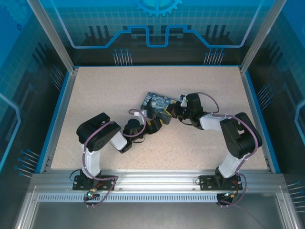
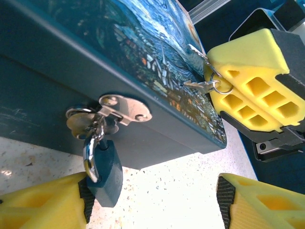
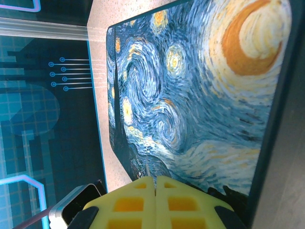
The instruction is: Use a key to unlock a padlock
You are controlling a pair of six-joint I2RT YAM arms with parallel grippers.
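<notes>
padlock [image 2: 107, 174]: hanging upright from the hasp [image 2: 126, 109] on the box [image 2: 95, 57], body touching one finger of my left hand [image 2: 152, 200], which is standing open astride it.
key [image 2: 200, 86]: my right hand [image 2: 228, 71] is pinching it shut-fingered beside the box lid's edge.

Swirl-painted box [image 1: 153, 104], seemingly shut, on speckled table [image 1: 105, 90].

the table [image 1: 95, 95] is evenly lit from above in the top view, and soft shadows are cast beneath the arms [image 1: 102, 138]. in the left wrist view the table is blown out to white beside the box [image 2: 57, 71], glare is caught on the hasp [image 2: 125, 109], and the near yellow fingers [image 2: 43, 202] are blurred.
</notes>
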